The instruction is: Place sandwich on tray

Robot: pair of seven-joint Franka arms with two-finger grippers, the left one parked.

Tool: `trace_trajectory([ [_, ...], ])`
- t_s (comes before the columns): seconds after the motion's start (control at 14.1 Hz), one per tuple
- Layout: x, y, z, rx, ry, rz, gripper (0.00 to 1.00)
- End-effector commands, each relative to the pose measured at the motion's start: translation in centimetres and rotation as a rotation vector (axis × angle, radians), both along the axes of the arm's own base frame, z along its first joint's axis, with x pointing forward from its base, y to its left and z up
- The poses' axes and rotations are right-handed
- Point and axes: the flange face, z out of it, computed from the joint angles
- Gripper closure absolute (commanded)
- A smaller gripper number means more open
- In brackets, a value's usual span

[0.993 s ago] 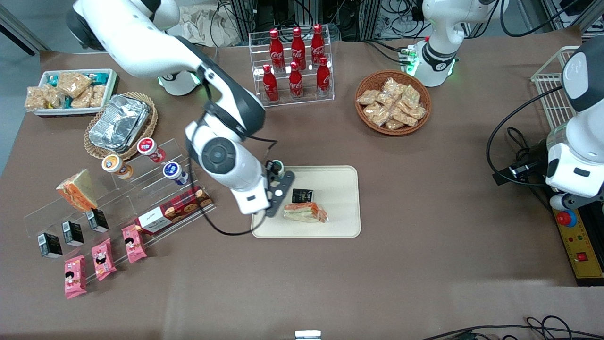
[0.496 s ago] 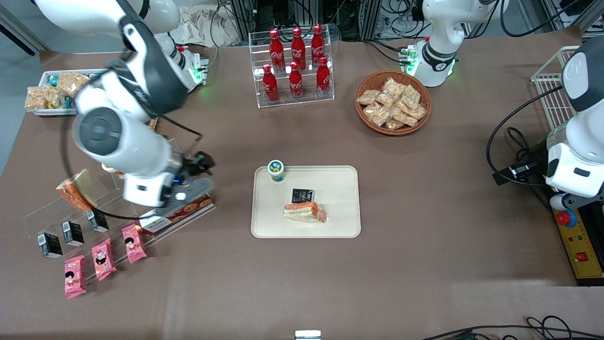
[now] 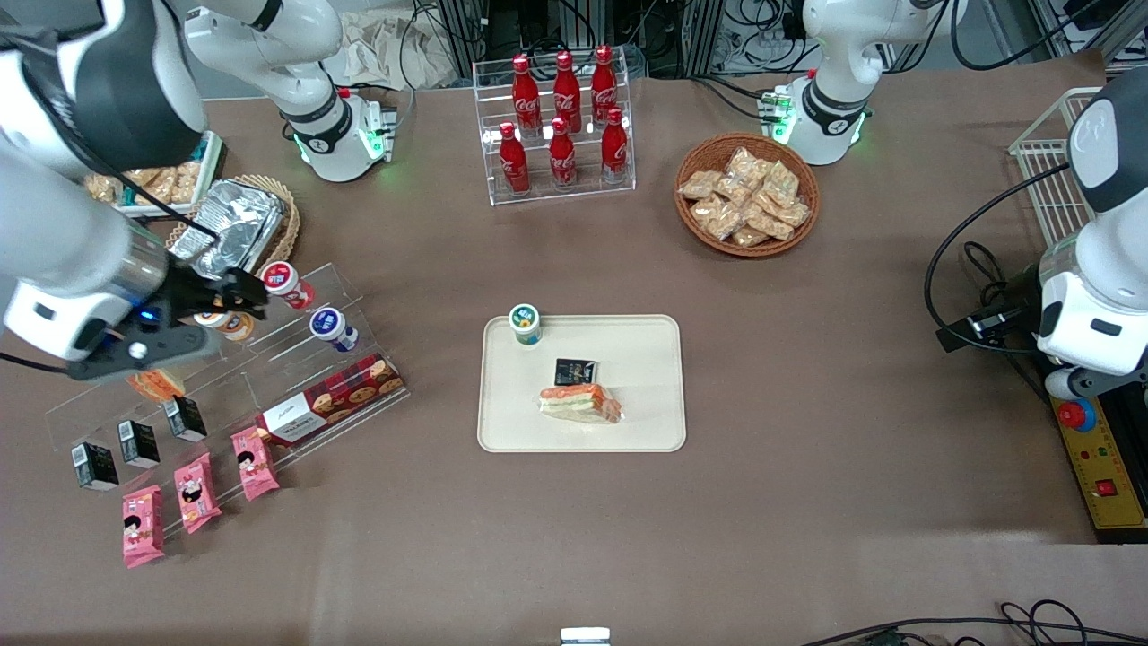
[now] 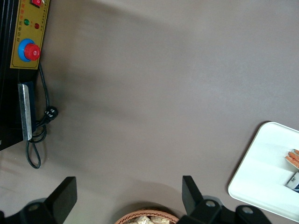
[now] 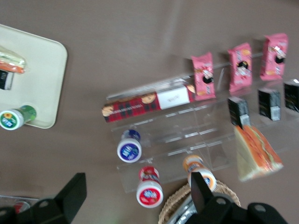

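Observation:
The clear-wrapped sandwich, with orange-red and pale green layers, lies flat on the cream-beige tray, near the tray's edge closest to the front camera. It also shows in the right wrist view on the tray, and in the left wrist view on the tray. My gripper is open and empty, high above the clear display rack toward the working arm's end of the table, well away from the tray. In the right wrist view the gripper hangs over small capped bottles.
A green-capped cup and a small black packet share the tray. The clear rack holds bottles, a red cookie box, pink packets and a triangular sandwich. A foil container, cola bottles and a snack basket stand farther back.
My gripper has left the tray and swung up toward the working arm's end, over the display rack. The sandwich stays lying on the tray.

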Motion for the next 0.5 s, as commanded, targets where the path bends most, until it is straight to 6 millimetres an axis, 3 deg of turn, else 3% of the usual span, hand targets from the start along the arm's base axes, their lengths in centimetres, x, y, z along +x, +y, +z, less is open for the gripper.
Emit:
trace_trajectory([
  [0.0, -4.2, -2.6, 0.3, -0.013, -0.036, -0.035, 0.01],
  [0.07, -4.8, -3.9, 0.1, -0.011, -0.051, -0.057, 0.01],
  [0.28, -3.6, -8.7, -0.3, 0.066, -0.069, -0.168, 0.01],
  [0.43, -3.3, -9.6, -0.5, 0.07, -0.066, -0.181, 0.01],
])
